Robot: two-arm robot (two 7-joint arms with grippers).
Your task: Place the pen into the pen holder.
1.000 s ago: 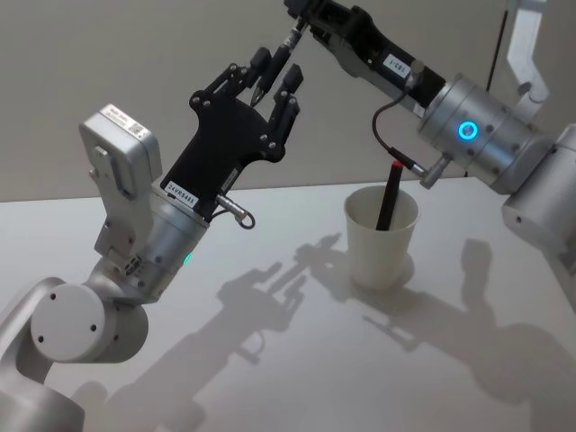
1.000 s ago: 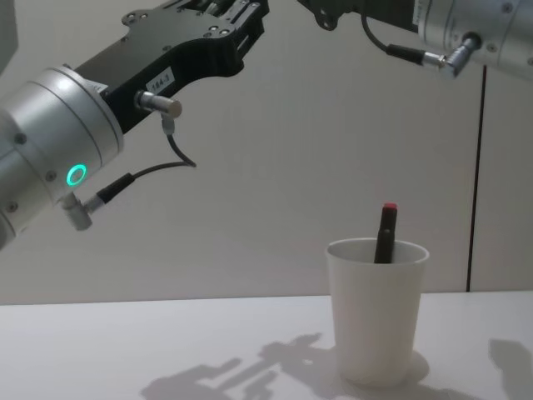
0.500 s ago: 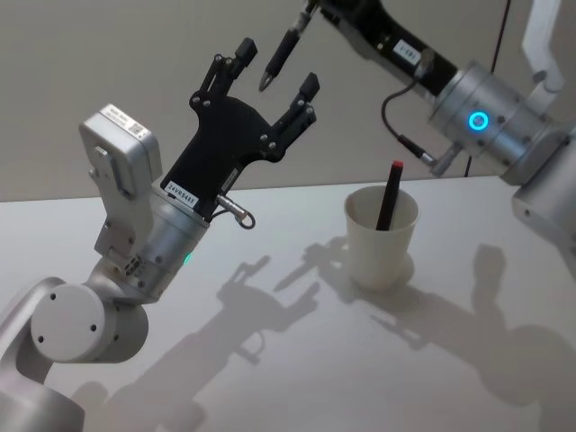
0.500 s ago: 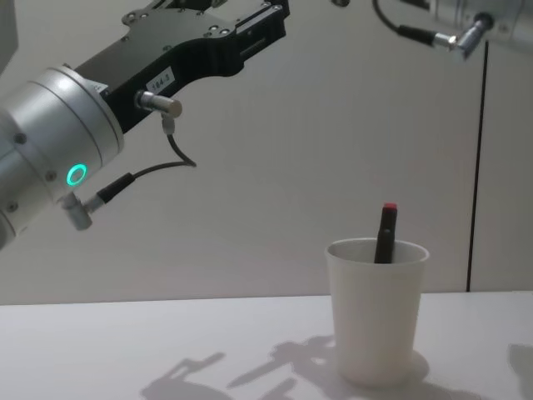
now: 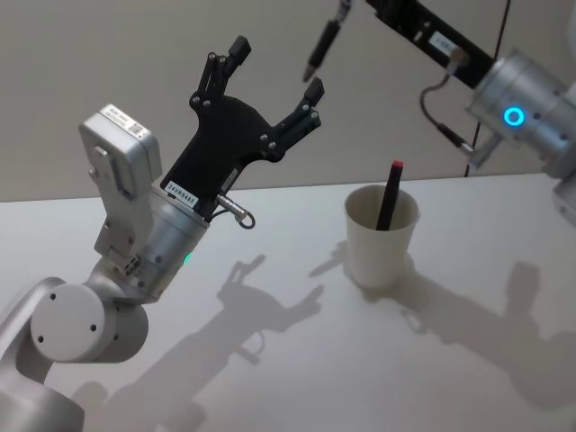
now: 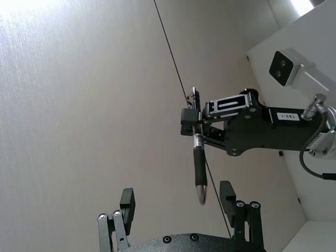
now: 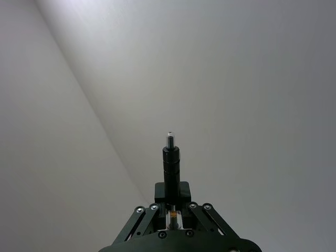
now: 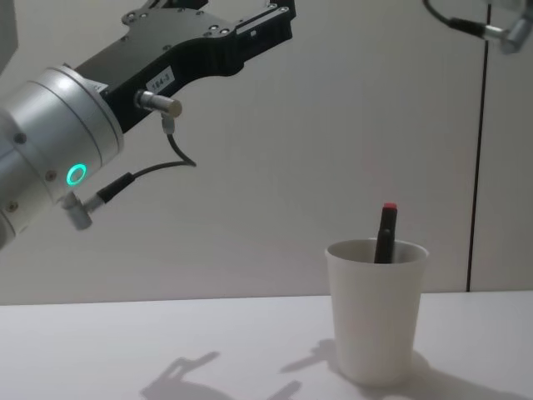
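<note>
Gripping dark pen [image 5: 321,46], right hand [image 6: 195,125].

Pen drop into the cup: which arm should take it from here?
Right. The right gripper is shut on the pen, held high and left of the cup. The left gripper is open and empty, farther from the cup.

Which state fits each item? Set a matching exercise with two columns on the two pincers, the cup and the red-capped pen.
Column 1:
1 left pincer
2 right pincer
3 pen holder
4 red-capped pen

Column 2:
A stands in the cup
B open, holding nothing
C white, on the table
D shut on a black pen

Pairs: 1-B, 2-D, 3-C, 4-A
</note>
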